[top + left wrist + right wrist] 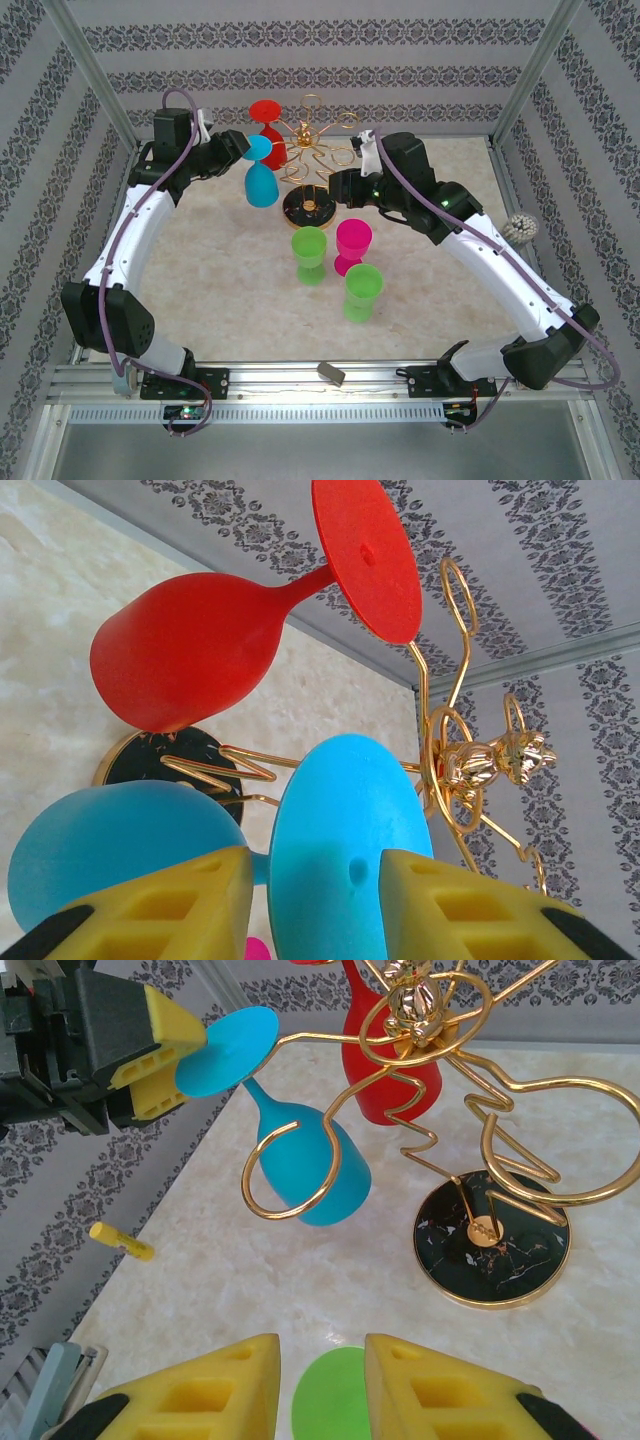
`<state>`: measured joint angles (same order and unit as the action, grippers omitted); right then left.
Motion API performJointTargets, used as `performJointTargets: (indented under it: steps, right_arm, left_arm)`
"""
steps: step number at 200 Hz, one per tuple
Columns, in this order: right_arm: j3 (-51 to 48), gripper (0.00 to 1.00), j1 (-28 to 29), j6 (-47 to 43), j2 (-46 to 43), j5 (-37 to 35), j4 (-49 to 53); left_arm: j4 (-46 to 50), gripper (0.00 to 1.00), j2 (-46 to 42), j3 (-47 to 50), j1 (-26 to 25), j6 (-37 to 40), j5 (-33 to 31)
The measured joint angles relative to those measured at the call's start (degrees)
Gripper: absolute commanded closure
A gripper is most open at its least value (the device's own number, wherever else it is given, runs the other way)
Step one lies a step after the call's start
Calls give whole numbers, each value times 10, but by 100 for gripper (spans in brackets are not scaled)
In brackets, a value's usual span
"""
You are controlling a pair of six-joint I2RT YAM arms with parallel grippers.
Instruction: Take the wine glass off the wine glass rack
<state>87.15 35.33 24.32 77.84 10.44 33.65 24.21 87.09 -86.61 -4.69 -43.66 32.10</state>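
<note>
Blue plastic wine glass — inverted, just left of thin gold wire wine glass rack, foot disc between left gripper's closing fingers. Right gripper — fingers spread, near round black base.

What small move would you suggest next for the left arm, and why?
Probably finish closing, then slide the blue glass outward, away from the rack. The left gripper is closing on its foot, the glass hangs tilted, and a gold loop lies close by its bowl, so a slow pull seems safer than lifting.
</note>
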Motion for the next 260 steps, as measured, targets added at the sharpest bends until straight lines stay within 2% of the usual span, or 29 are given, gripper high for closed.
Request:
performJointTargets:
  steps: [56,113,164,193,260]
  right_arm:
    - [0,72,-4,1,0,4,0]
    - [0,72,-4,10,0,6,0]
    - [0,72,-4,11,0,7,0]
    - [0,72,-4,12,0,9,0]
    - [0,72,-7,15,0,11,0]
  left_arm:
    - [-3,76,4,0,0,-2,5]
    - [-7,82,4,0,1,-3,5]
    - [-29,91,0,0,3,-7,13]
    - [-37,100,-3,0,3,-14,20]
    - [-42,100,-3,0,3,-42,44]
